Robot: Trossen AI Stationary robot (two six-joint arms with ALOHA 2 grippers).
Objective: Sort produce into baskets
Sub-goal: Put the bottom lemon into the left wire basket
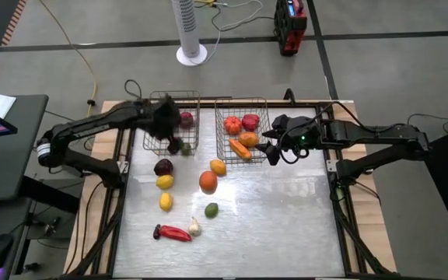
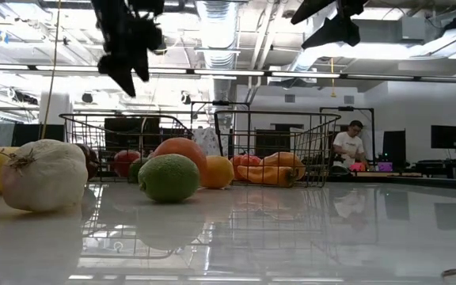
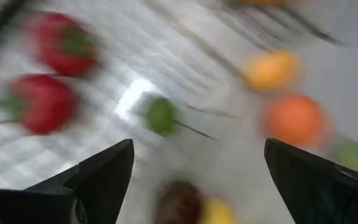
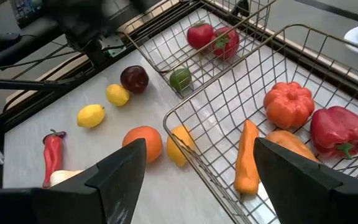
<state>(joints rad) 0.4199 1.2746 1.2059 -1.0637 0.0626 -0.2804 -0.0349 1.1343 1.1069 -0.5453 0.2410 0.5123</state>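
Over the left basket (image 1: 194, 102) the left gripper (image 1: 164, 124) hangs wide open and empty; two red pieces and a green one sit inside. Right gripper (image 1: 274, 144) is open too, empty, at the right basket (image 1: 222, 134) edge above the carrot (image 4: 247, 157). Looks like between picks. Next: drop to the loose purple round (image 1: 163, 166) or orange (image 1: 208, 181) on the table (image 1: 286, 218), close squarely.

Bright overhead light washes the glossy white tabletop (image 1: 271, 210), which glares and mirrors the silver wire mesh baskets (image 2: 291, 150) in the low view. The left wrist view is heavily motion-blurred. The white garlic bulb (image 2: 44, 176) nearest the low camera looks soft.
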